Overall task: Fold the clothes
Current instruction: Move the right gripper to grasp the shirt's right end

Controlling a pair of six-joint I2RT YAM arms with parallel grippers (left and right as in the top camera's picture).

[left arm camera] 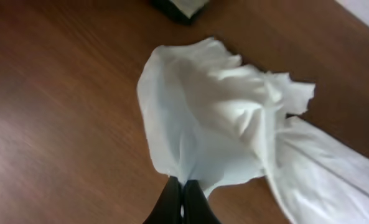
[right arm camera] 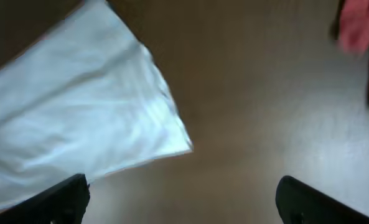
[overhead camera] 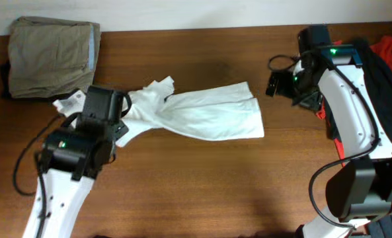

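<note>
While left gripper (left arm camera: 183,186) pinches the white garment (left arm camera: 215,124), right gripper (right arm camera: 183,194) gapes wide

We've got the garment (overhead camera: 209,116) lying across the middle of the counter (overhead camera: 215,192), running left to right. Its left end is bunched up at the left jaws, which are pinched together on the cloth's edge. Behind that, in the far left corner, sits a folded piece (overhead camera: 50,56). Over on the right, the right jaws hang spread just past the garment's right end, with a heap of clothes (overhead camera: 389,49) beyond them at the far right edge.
</note>
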